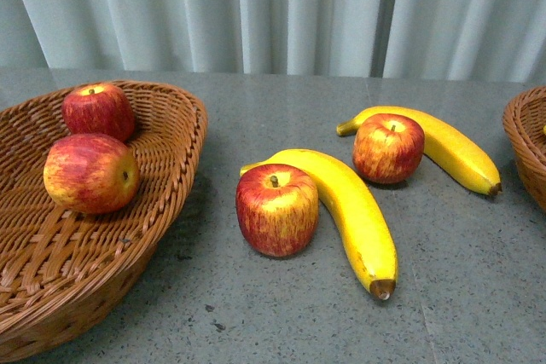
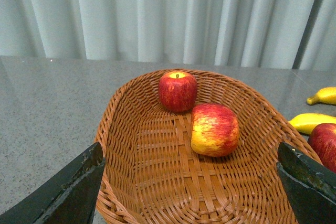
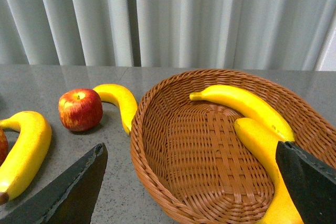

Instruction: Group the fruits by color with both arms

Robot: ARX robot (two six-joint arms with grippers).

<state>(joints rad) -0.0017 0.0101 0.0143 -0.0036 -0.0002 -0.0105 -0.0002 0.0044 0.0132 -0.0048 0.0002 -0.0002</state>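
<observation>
in the left basket [image 1: 171, 138]: back apple [image 1: 98, 111] and front apple [image 1: 90, 172], close together. on the table [image 1: 256, 313]: near apple [image 1: 276, 209] touching the near banana [image 1: 354, 210], far apple [image 1: 388, 147] against the far banana [image 1: 452, 149]. in the right basket [image 3: 152, 145]: first banana [image 3: 247, 103] and second banana [image 3: 260, 140] side by side. left gripper [image 2: 189, 153] spread wide over the left basket, holding nothing; right gripper [image 3: 190, 150] equally wide and empty, over the right basket

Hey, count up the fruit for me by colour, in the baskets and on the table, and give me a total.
Red apples: 4, two in the left basket, two on the table.
Yellow bananas: 4, two in the right basket, two on the table.
Total: 8 fruits.
</observation>
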